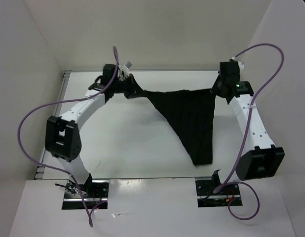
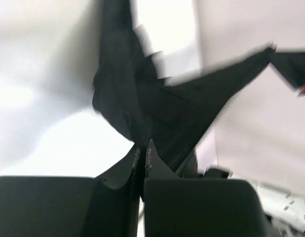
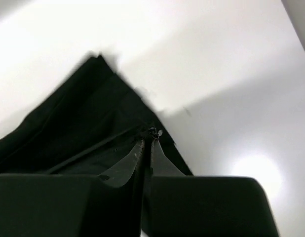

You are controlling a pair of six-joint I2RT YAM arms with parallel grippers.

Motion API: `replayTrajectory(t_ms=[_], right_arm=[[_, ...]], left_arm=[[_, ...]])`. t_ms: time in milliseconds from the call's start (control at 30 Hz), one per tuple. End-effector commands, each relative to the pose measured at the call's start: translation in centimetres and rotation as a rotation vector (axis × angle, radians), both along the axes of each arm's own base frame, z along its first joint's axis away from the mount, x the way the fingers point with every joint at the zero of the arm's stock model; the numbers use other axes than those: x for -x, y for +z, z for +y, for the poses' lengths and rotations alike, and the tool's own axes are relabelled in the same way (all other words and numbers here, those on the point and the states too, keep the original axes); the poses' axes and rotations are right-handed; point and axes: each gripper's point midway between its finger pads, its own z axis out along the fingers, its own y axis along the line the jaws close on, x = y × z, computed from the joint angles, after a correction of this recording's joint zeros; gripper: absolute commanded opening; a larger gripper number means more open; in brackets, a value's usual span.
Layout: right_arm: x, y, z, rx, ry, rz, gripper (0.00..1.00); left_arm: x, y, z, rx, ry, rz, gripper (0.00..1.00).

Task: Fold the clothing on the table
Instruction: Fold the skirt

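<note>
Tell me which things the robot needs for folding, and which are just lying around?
For the job: the clothing, the table, the left tool and the right tool, both pinching the clothing.
Just around: the purple cables, the white walls.

Enclosure: plain white walls on three sides. The left wall (image 1: 24, 74) stands along the left edge of the table (image 1: 123, 143), the back wall (image 1: 162, 34) along its far edge, the right wall (image 1: 290, 59) along its right edge. Near edge: matte white panel (image 1: 152, 210) with two rectangular cut-outs, one toward its left (image 1: 68, 196), one toward its right (image 1: 204, 190). Red wiring (image 1: 228, 198) shows in the right one.
</note>
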Motion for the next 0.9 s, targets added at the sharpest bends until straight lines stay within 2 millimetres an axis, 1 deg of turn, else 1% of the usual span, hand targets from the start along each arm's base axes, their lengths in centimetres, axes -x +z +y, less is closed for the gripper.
replayTrajectory(t_ms=[0,33,67,100,133,167,200,233,267,300,333,367,400,433,467,500,533,567,600,633,667,700,767,800,833,867], right_arm=[[0.0,8.7,0.1,0.009,0.054,-0.223,0.0],[0.5,9.6,0.2,0.01,0.073,-0.246,0.0],[0.5,10.2,0.8,-0.01,0.1,-0.269,0.0],[0.6,10.8,1.0,-0.009,0.119,-0.29,0.0],[1.3,11.3,1.1,-0.003,0.136,-0.303,0.0],[1.4,12.0,1.4,-0.004,0.155,-0.329,0.0],[1.8,12.0,2.0,-0.012,0.176,-0.331,0.0],[2.0,12.0,2.2,-0.009,0.197,-0.339,0.0],[2.8,13.3,2.7,-0.008,0.223,-0.38,0.0],[3.2,13.2,2.9,-0.006,0.24,-0.381,0.0],[3.6,13.2,3.4,-0.013,0.259,-0.384,0.0],[4.5,14.3,3.2,-0.005,0.263,-0.418,0.0],[5.0,14.4,3.7,-0.018,0.287,-0.425,0.0],[5.5,14.9,3.9,-0.025,0.3,-0.442,0.0],[6.2,14.9,4.0,-0.022,0.316,-0.441,0.0],[7.7,15.5,4.4,-0.031,0.339,-0.465,0.0],[8.6,16.2,5.1,-0.036,0.377,-0.492,0.0],[9.6,16.3,5.1,-0.041,0.387,-0.49,0.0],[11.4,16.9,5.3,-0.044,0.403,-0.517,0.0],[12.4,17.1,5.7,-0.042,0.432,-0.524,0.0],[13.7,17.0,6.0,-0.05,0.454,-0.52,0.0],[15.5,17.8,5.8,-0.052,0.462,-0.561,0.0],[17.7,18.0,6.1,-0.061,0.504,-0.577,0.0],[19.2,18.8,6.2,-0.065,0.523,-0.612,0.0],[19.8,18.9,6.3,-0.069,0.531,-0.617,0.0],[20.1,19.0,6.5,-0.074,0.543,-0.614,0.0]], left_arm=[[-1.1,6.6,3.9,-0.018,0.096,-0.203,0.0],[-0.7,7.6,4.7,-0.025,0.113,-0.231,0.0],[-0.6,8.1,5.5,-0.028,0.125,-0.25,0.0],[-0.2,9.0,5.6,-0.023,0.126,-0.269,0.0],[0.3,9.5,6.4,-0.026,0.148,-0.283,0.0],[0.5,10.2,6.9,-0.018,0.153,-0.298,0.0],[1.0,10.2,7.0,-0.019,0.153,-0.292,0.0],[1.6,11.5,7.1,-0.01,0.155,-0.325,0.0],[1.9,11.3,7.6,-0.019,0.16,-0.324,0.0],[2.3,11.5,7.7,-0.018,0.16,-0.329,0.0],[3.1,12.4,7.8,-0.012,0.161,-0.348,0.0],[3.6,12.2,7.9,-0.02,0.157,-0.346,0.0],[4.6,12.6,8.0,-0.011,0.147,-0.358,0.0],[5.3,12.8,8.1,-0.01,0.147,-0.359,0.0],[6.3,13.0,8.0,0.002,0.126,-0.358,0.0],[7.0,13.6,8.0,0.01,0.118,-0.373,0.0],[8.6,14.3,8.3,0.012,0.118,-0.382,0.0],[9.6,14.7,8.4,0.013,0.107,-0.399,0.0],[11.4,16.2,8.7,0.024,0.108,-0.445,0.0],[12.5,16.3,9.0,0.019,0.105,-0.451,0.0],[13.6,15.8,9.1,0.022,0.097,-0.444,0.0],[15.6,17.0,9.5,0.033,0.098,-0.491,0.0],[17.7,17.2,9.8,0.05,0.105,-0.5,0.0],[19.5,18.0,10.1,0.07,0.111,-0.538,0.0],[20.4,18.7,10.2,0.091,0.118,-0.549,0.0],[20.9,19.2,10.5,0.092,0.133,-0.574,0.0]])
